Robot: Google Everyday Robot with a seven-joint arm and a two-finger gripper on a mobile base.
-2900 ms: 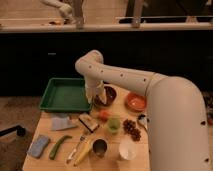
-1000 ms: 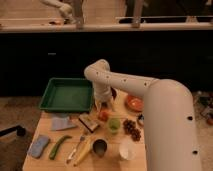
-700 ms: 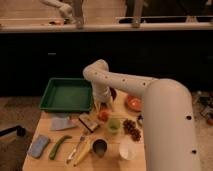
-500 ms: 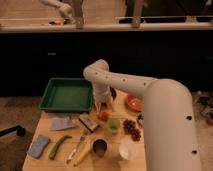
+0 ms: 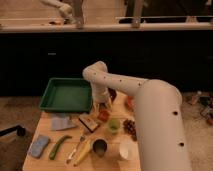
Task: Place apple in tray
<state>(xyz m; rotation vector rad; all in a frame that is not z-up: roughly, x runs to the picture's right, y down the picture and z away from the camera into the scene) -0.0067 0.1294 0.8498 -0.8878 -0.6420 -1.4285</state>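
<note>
Where the wooden table point(image 5: 71, 134) reaches its left edge, a folded blue cloth point(image 5: 39, 146) lies near the front corner, with a paler cloth point(image 5: 61, 121) further back and a long green vegetable point(image 5: 59, 146) just to its right. Behind these, the green tray point(image 5: 67, 95) sits at the table's back left with nothing visible inside it. Moving rightward, a yellow banana point(image 5: 83, 153) lies at the front, and a small brown block point(image 5: 88, 121) rests nearer the middle.

The gripper point(image 5: 101, 109) hangs pointing down just right of the tray's front corner, its two pale fingers point(image 5: 95, 106) spread apart. The apple point(image 5: 103, 116) sits on the table directly beneath them, outside the tray. The fingertips seem to reach down to its top on either side, though whether they touch it cannot be told.

Right of the apple is a pale green round thing point(image 5: 114, 124), with a dark metal cup point(image 5: 99, 147) in front of it. Further right come a cluster of dark grapes point(image 5: 131, 127), a white cup point(image 5: 126, 149) and an orange bowl point(image 5: 130, 103) half hidden behind the white arm point(image 5: 150, 100).
</note>
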